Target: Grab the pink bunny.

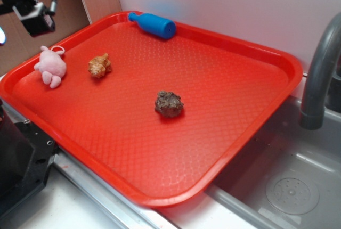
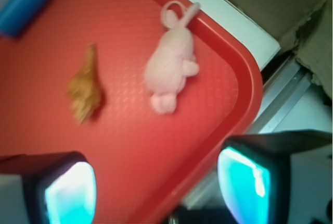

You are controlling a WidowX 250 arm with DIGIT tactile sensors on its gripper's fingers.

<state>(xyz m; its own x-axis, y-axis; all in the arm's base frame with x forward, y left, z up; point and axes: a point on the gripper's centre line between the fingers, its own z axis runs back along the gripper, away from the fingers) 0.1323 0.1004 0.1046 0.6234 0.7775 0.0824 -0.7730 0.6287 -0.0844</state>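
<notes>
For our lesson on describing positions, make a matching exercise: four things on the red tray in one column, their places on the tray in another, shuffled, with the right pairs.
Things:
1. pink bunny
2. spiral shell
3. brown rock
4. blue bottle

Places in the exterior view:
A. near the middle of the tray
B. lying against the tray's far rim
C. by the tray's left rim
D. just right of the plush toy

Pairs: 1-C, 2-D, 3-A, 4-B

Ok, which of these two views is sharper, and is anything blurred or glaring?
The exterior view is sharper: the pink bunny and tan shell show texture. The wrist view is soft overall, the bunny and shell smeared, and the fingers glow bright cyan with glare.
</notes>
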